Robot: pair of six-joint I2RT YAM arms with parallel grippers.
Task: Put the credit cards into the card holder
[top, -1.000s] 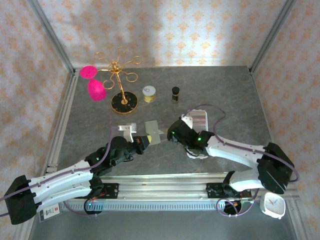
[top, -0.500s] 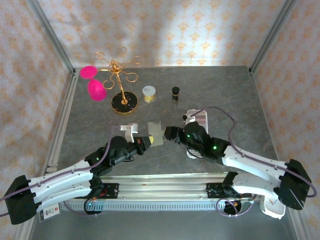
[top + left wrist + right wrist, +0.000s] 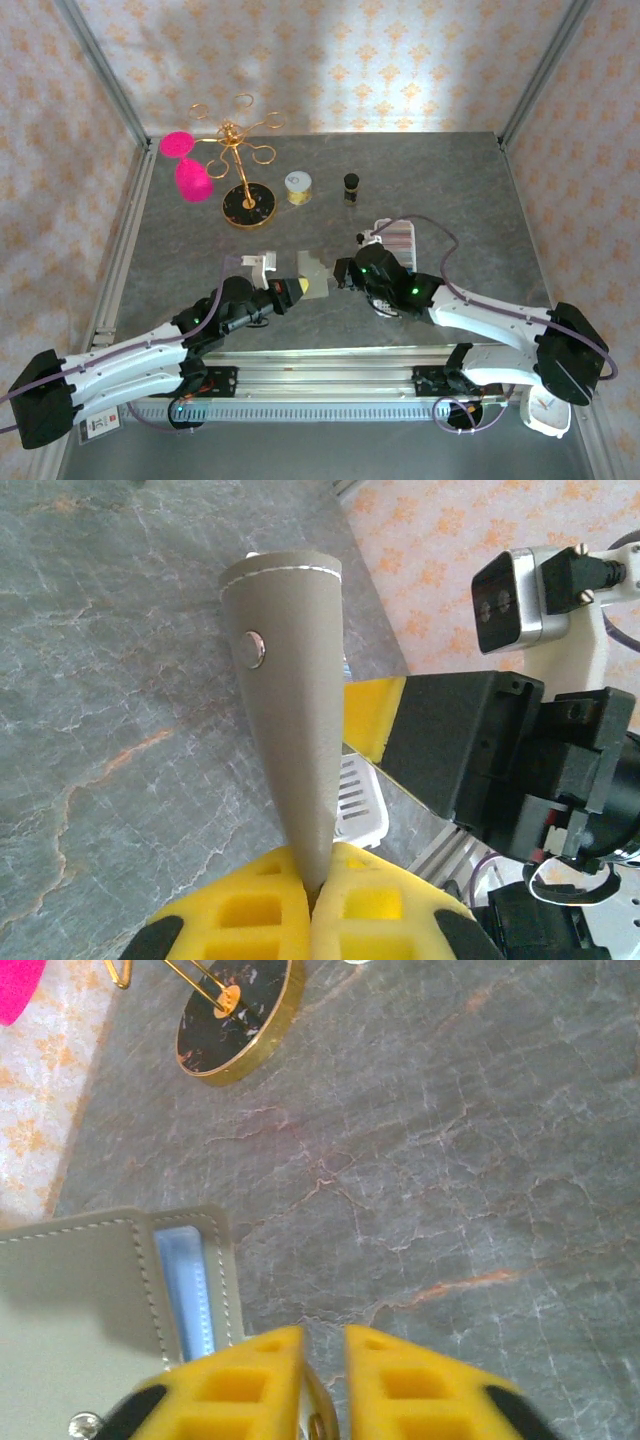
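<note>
The card holder (image 3: 313, 271), a grey-green fold-over wallet, hangs above the table between both arms. My left gripper (image 3: 297, 287) is shut on its lower edge, and in the left wrist view the card holder (image 3: 290, 710) rises edge-on from the left gripper (image 3: 318, 860), snap stud facing left. My right gripper (image 3: 341, 275) meets the holder's right side. In the right wrist view the right gripper (image 3: 323, 1336) is shut with the holder's thin snap tab (image 3: 316, 1412) between the fingers, and the card holder (image 3: 90, 1300) shows a bluish sleeve. Pale credit cards (image 3: 399, 236) seem to stand in the tray.
A white slotted tray (image 3: 392, 305) lies under the right arm. At the back stand a gold wire stand on a black base (image 3: 248, 205) with pink ovals (image 3: 192, 180), a small round tin (image 3: 298, 186) and a dark little bottle (image 3: 351, 186).
My right gripper has shut at the holder's right edge after standing open. The left gripper has kept the holder at about the same height.
</note>
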